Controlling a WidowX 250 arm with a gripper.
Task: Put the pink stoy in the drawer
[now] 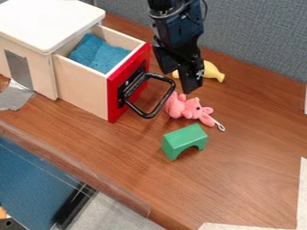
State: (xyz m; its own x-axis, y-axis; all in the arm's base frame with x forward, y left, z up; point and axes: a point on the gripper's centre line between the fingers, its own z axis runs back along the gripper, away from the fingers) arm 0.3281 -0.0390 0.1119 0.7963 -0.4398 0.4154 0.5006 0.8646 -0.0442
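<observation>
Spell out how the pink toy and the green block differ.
The pink toy looks plush and rounded; the green block looks smooth and hard-edged. The toy lies flopped over, while the block stands arched on two feet. Both rest on the wooden table.

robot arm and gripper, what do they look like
The arm is black, with chunky, angular segments and a thin dark cable looping beside its upper part. The gripper is black too, with small pale spots on its side.
</observation>
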